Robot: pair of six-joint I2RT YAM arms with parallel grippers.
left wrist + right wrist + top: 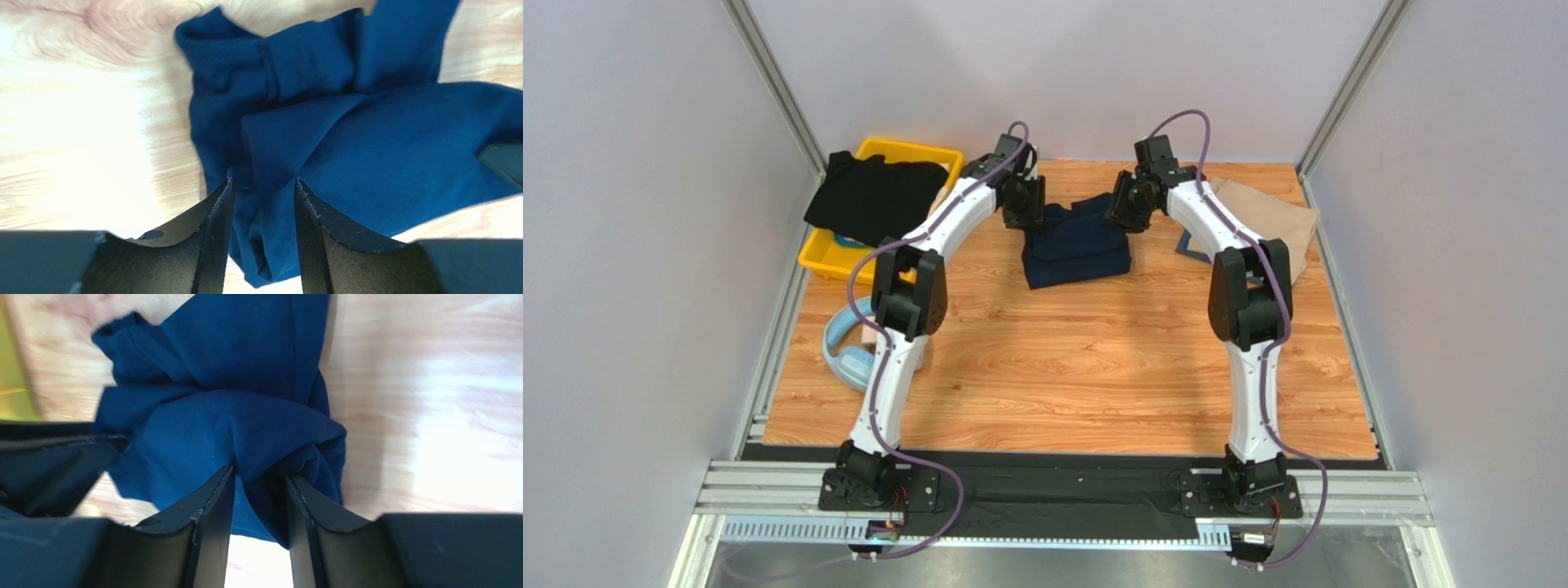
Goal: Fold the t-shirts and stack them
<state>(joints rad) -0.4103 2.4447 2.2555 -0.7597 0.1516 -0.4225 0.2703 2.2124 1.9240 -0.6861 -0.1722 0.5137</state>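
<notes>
A dark navy t-shirt (1078,245) lies bunched and partly folded at the back middle of the wooden table. My left gripper (1024,214) hangs over its left end and my right gripper (1124,214) over its right end. In the left wrist view the left gripper (263,182) stands open, a loose fold of navy t-shirt (368,153) lying in the gap. The right gripper (259,471) is open too, a hump of navy t-shirt (233,429) between its tips. A black t-shirt (879,196) drapes over the bin. A tan t-shirt (1271,221) lies at the back right.
A yellow bin (940,157) stands at the back left under the black shirt. Light blue headphones (844,355) lie at the left edge beside the left arm. Grey walls and metal rails close in the table on the left, right and back.
</notes>
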